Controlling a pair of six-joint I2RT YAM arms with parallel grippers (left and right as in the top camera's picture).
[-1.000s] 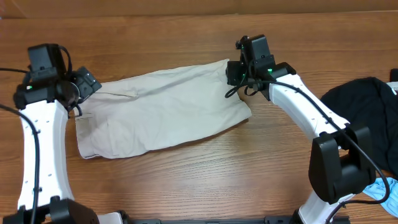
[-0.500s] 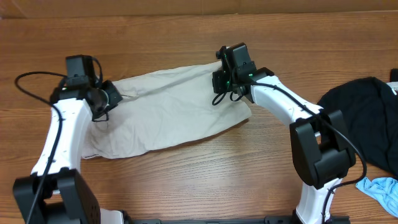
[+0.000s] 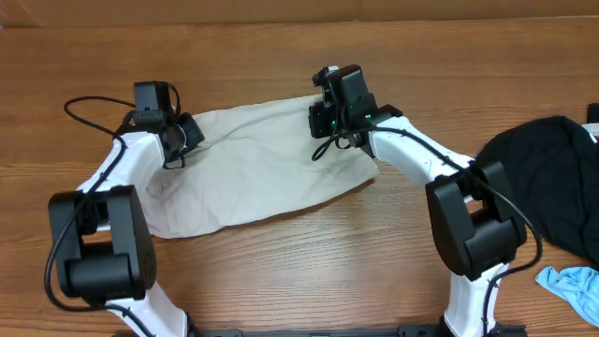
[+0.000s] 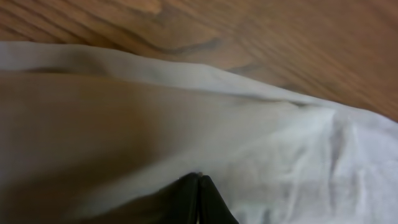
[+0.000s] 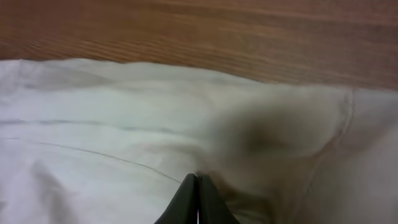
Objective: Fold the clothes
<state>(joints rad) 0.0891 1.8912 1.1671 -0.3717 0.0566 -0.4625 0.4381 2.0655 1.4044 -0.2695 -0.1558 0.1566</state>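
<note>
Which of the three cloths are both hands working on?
The beige shorts, spread mid-table; the black garment and blue cloth lie untouched at the right.

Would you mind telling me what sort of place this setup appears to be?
Probably a lab bench for robot laundry folding: a bare wooden table, beige shorts spread between two arms, and a black garment and a small blue cloth waiting at the side.
</note>
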